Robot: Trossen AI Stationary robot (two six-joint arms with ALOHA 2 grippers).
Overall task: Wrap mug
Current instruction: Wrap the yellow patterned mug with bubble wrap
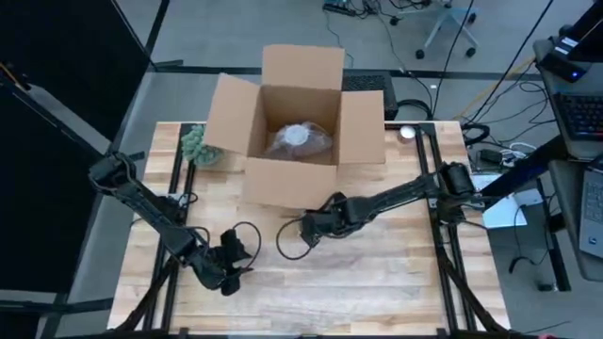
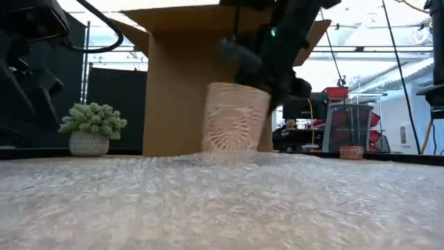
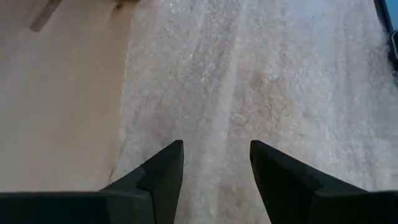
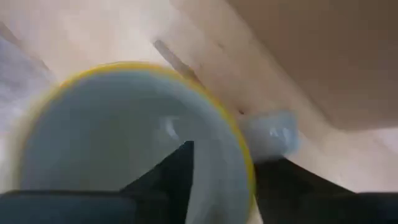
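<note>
A mug (image 2: 234, 118) with an embossed pale pattern and a yellow-edged rim (image 4: 143, 67) stands out in the low view in front of the cardboard box (image 1: 297, 122). My right gripper (image 1: 311, 228) is shut on it at the table's middle and hides it in the high view. A sheet of bubble wrap (image 2: 222, 201) covers the near part of the table. Whether the mug's base touches the sheet, I cannot tell. My left gripper (image 3: 216, 146) hovers open over the bubble wrap (image 3: 261, 74) near the front left, holding nothing. My right gripper holds the mug by its rim (image 4: 241, 155), close to the pale handle (image 4: 270, 134). One finger (image 4: 177, 171) is inside the mug and the other (image 4: 292, 186) outside its wall. The fingers come from above, and the mug hangs roughly upright below them, slightly tilted.
The open cardboard box stands at the far middle with a bubble-wrapped item (image 1: 300, 138) inside. A small potted plant (image 1: 195, 146) sits left of the box. Black cables (image 1: 294, 240) loop beside both grippers. Bare wooden tabletop (image 1: 396, 273) lies at the near right.
</note>
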